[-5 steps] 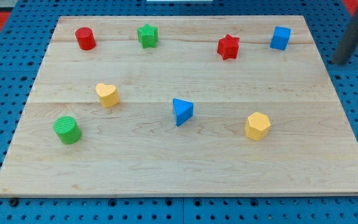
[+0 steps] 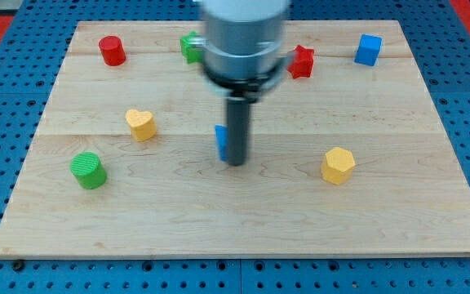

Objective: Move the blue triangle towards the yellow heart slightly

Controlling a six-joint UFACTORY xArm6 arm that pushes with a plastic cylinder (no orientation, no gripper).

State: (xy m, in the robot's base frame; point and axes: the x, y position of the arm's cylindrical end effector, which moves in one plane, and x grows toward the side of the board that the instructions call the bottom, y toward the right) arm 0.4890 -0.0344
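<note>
My tip point(image 2: 235, 162) rests on the desk point(image 2: 243, 220) against the right side of the blue triangle point(image 2: 221, 140), hiding most of it; there are no fingers, so nothing is held. From the triangle, the yellow heart point(image 2: 140, 124) lies well to the view's left, the green cylinder point(image 2: 89, 170) farther lower left, and the yellow hexagonal block point(image 2: 338, 165) to the right.

My tip point(image 2: 236, 162) sits near the centre of the wooden board point(image 2: 243, 220), touching the right side of the blue triangle point(image 2: 221, 140), which the rod mostly hides. The yellow heart point(image 2: 140, 124) lies well to its left. Lower left is a green cylinder point(image 2: 88, 170); right of centre, a yellow hexagon point(image 2: 338, 165). Along the top: red cylinder point(image 2: 112, 51), green block point(image 2: 189, 46) partly hidden, red star point(image 2: 302, 61), blue cube point(image 2: 368, 49).
</note>
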